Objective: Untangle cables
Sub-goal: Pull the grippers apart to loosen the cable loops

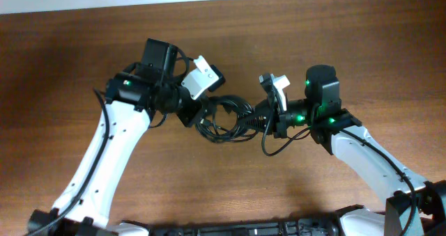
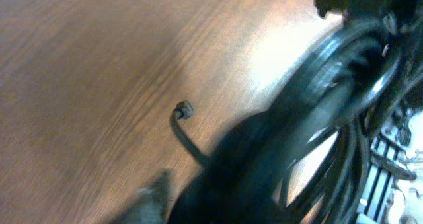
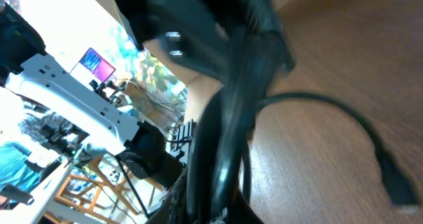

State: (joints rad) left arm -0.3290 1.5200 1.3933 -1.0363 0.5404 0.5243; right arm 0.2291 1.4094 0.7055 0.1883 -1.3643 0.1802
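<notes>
The cables (image 1: 226,118) are a tangle of thin black loops stretched between my two grippers over the middle of the table. My left gripper (image 1: 191,115) is closing on the tangle's left end. My right gripper (image 1: 263,119) is shut on its right end. The left wrist view is blurred: the cables (image 2: 344,85) fill its right side, and one loose plug end (image 2: 183,110) curls over the wood. In the right wrist view the cables (image 3: 228,131) run up from between my fingers, and one loose strand arcs right to a plug (image 3: 395,178).
The wooden table (image 1: 70,48) extends on all sides of the tangle. A thicker black wire (image 1: 275,147) hangs in a loop under the right arm. The table's front edge, with a black strip (image 1: 230,229), lies below the arms.
</notes>
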